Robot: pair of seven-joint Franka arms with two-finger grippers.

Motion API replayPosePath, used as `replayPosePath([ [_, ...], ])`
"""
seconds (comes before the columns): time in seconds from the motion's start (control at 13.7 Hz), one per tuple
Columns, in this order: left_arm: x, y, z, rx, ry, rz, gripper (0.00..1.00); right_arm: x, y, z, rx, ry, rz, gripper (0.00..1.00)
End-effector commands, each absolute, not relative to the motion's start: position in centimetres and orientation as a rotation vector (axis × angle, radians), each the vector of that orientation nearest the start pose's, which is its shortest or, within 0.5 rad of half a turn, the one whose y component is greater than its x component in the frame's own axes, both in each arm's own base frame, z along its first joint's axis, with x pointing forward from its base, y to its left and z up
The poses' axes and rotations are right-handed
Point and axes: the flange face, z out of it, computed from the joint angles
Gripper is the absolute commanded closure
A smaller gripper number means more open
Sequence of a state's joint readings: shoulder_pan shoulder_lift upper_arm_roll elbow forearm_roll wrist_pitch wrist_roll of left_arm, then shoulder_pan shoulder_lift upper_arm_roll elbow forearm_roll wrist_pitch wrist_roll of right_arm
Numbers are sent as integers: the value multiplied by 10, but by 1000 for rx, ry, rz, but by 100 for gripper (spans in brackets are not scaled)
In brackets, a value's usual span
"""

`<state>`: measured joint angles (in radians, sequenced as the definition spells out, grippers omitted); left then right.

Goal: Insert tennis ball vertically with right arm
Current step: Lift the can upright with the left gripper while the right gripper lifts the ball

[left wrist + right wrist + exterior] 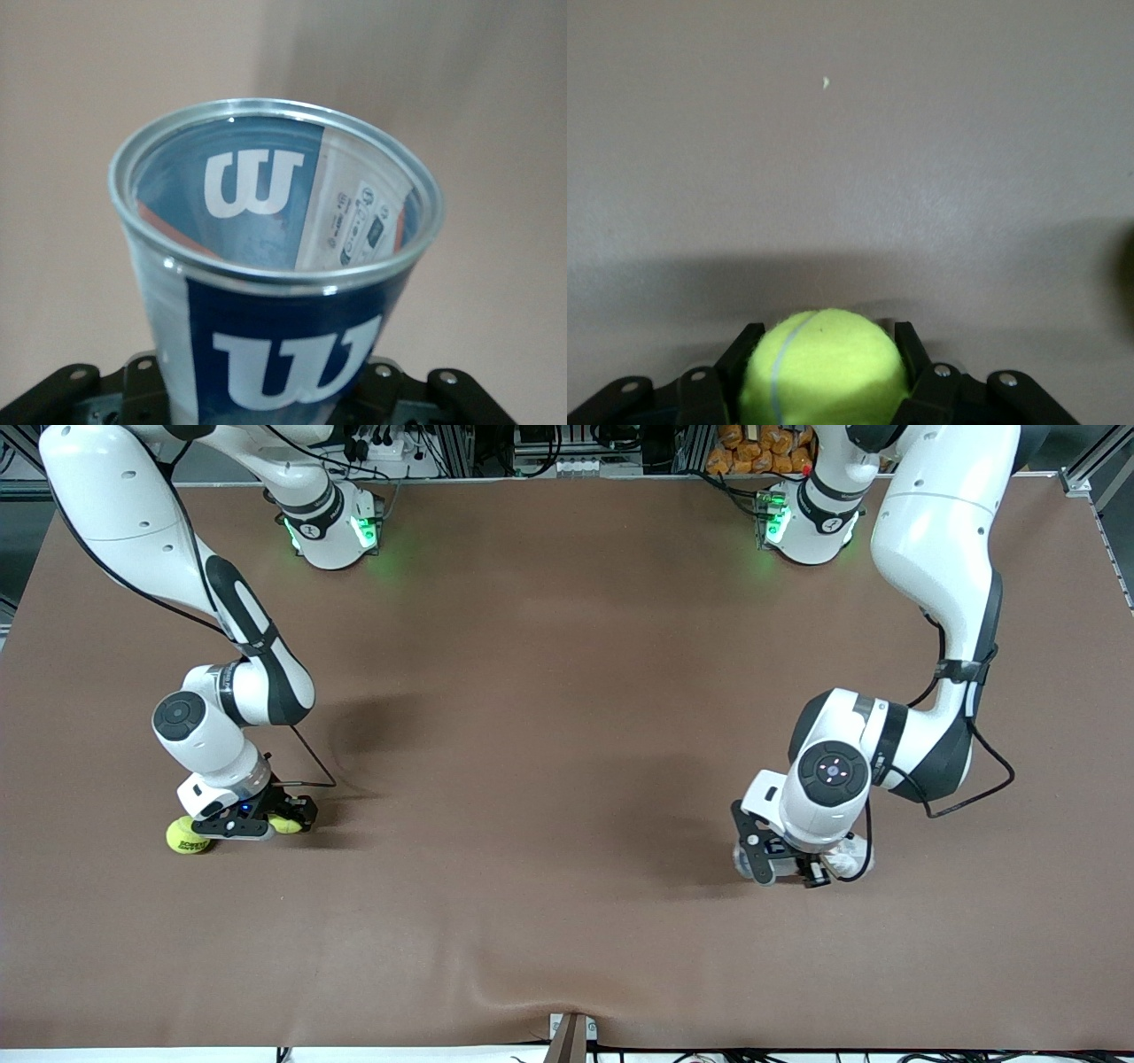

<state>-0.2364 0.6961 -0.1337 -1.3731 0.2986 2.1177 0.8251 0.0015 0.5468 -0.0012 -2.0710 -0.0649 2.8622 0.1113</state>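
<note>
Raised over the table's front, the left gripper holds an open, empty can. Well apart, the right gripper squeezes a tennis ball. Another ball sits beside it. Carrying and dropping in are left.

The yellow-green tennis ball sits clamped in the right hand, low over the desk.
</note>
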Motion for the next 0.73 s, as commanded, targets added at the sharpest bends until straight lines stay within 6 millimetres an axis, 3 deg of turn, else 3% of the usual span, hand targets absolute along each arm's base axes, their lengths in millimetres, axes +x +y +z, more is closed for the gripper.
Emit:
replayPosePath([
  [0.0, 692, -281, 339, -2514, 1728, -165, 40, 613, 2, 238, -3135, 93, -395, 100],
  [0.22, 681, -325, 358, -2648, 1661, -356, 40, 616, 5, 309, -3161, 81, -326, 100],
  [0.44, 677, -351, 360, -2831, 1552, -514, 40, 616, 7, 397, -3180, 83, -275, 100],
  [0.66, 653, -408, 362, -2969, 1449, -708, 40, 621, 14, 481, -3200, 99, -97, 100],
])
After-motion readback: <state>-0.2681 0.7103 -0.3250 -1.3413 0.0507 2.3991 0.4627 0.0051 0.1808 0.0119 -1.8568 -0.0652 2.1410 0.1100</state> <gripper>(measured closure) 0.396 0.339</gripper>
